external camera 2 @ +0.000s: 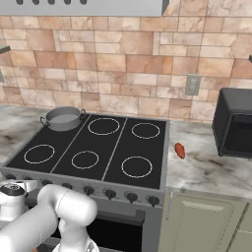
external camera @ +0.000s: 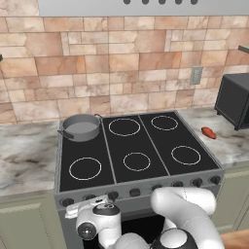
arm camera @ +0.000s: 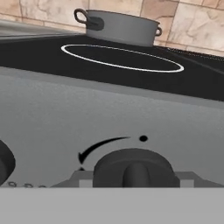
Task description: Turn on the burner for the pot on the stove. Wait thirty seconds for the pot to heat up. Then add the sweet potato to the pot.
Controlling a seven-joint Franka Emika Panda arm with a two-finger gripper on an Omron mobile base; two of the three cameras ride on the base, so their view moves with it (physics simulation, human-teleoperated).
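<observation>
The grey pot [external camera: 80, 127] [external camera 2: 62, 118] stands on the back left ring of the stove [external camera: 156, 144] [external camera 2: 114, 147]; in the hand view the pot [arm camera: 120, 27] shows beyond the front left ring. The orange-red sweet potato [external camera: 208, 132] [external camera 2: 180, 150] lies on the marble counter right of the cooktop. My gripper [arm camera: 133, 176] is low at the stove's front panel, its fingers [arm camera: 81, 178] on both sides of a black knob [arm camera: 133, 168] near the left end of the row, shut on it. The hand [external camera: 92, 213] [external camera 2: 12, 194] sits just below that row.
A black box-shaped appliance [external camera: 236, 99] [external camera 2: 235, 129] stands at the counter's right end, past the sweet potato. Another knob [arm camera: 4, 162] lies just left of the held one. A wall outlet [external camera: 196, 75] and the hood [external camera: 146, 5] are behind and above.
</observation>
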